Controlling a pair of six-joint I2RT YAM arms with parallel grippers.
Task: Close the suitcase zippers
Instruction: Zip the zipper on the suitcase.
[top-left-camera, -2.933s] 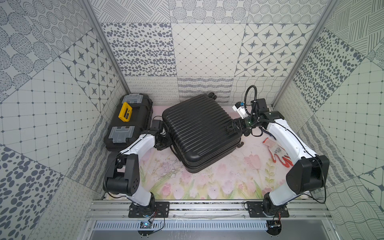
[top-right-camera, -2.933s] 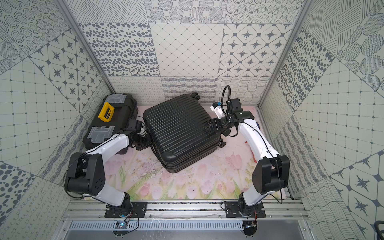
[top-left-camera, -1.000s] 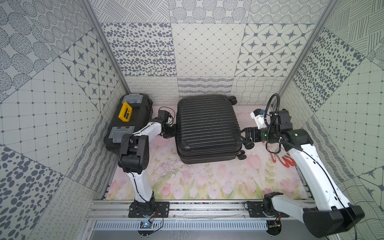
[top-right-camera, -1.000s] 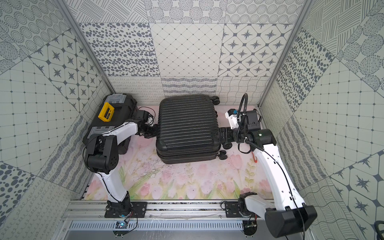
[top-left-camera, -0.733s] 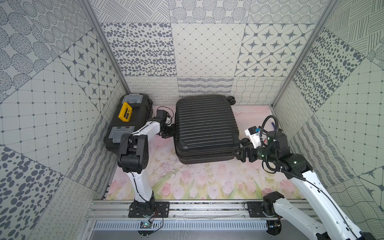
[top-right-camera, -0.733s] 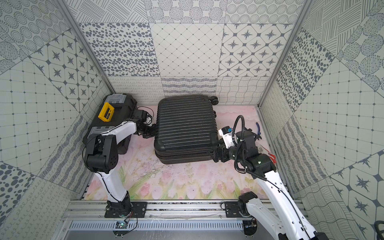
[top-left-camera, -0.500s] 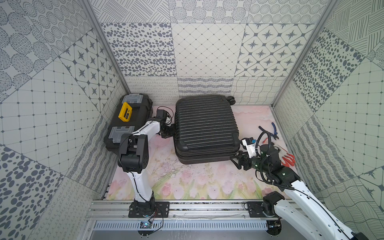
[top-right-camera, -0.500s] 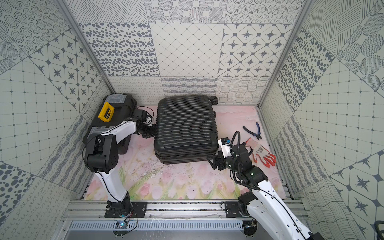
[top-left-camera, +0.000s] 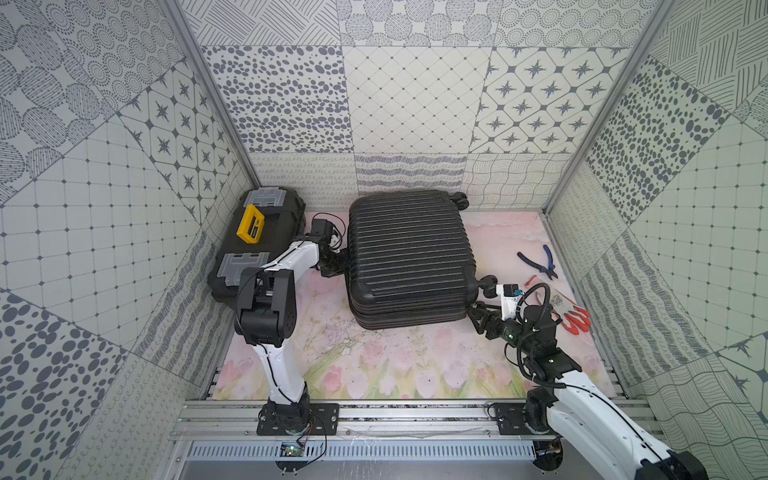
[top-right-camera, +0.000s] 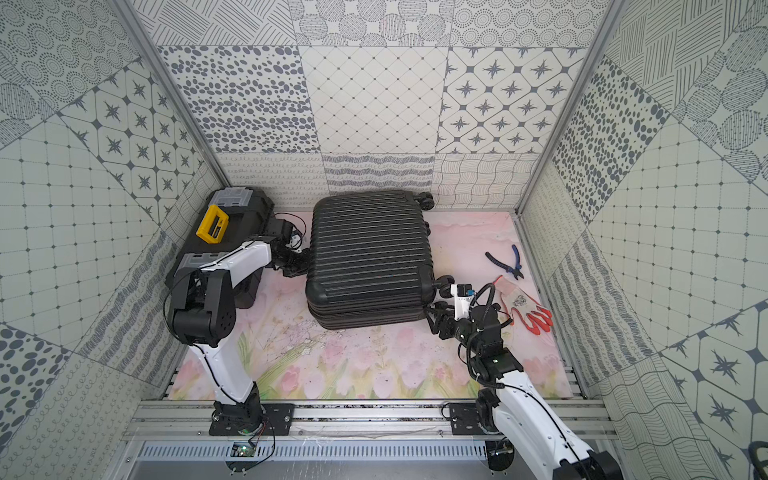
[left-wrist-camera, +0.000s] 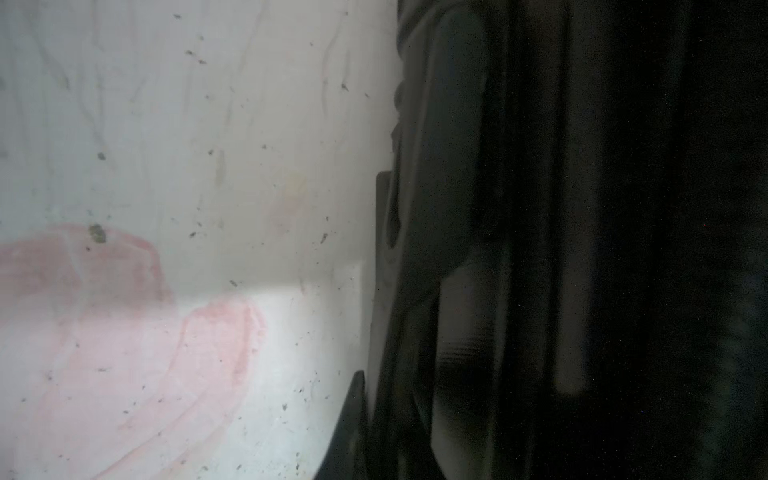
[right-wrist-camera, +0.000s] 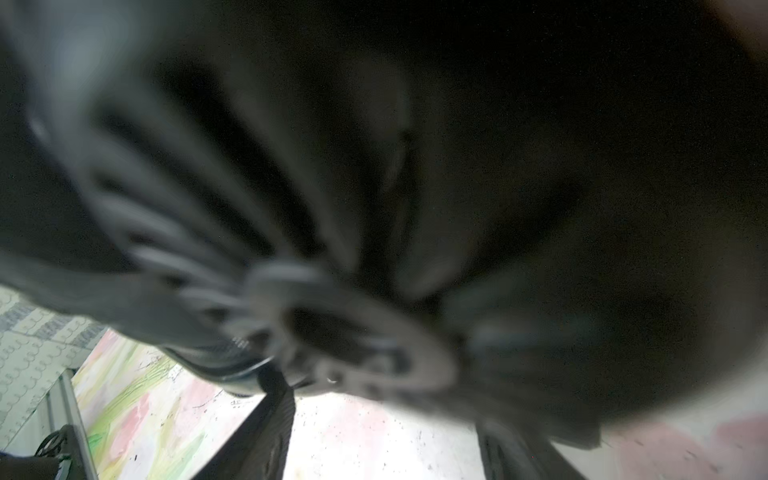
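Risk: suitcase (top-left-camera: 409, 257) lies flat on the counter (top-left-camera: 374, 365) beside the toolbox (top-left-camera: 257, 245), my right pincer (top-left-camera: 478, 318) half-wide and empty by its near-right wheel (top-left-camera: 488, 284), left pincer (top-left-camera: 332, 266) pinched tight at its left side, zipper pull unseen in blur, so closing may grab the wheel or shove it.

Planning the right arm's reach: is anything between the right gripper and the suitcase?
Nothing visible. The right gripper is at a near corner of the suitcase, by a wheel; glove and pliers lie aside.

suitcase (top-left-camera: 409, 249) w/ matt ribbed plastic, cloth glove (top-right-camera: 521, 301)
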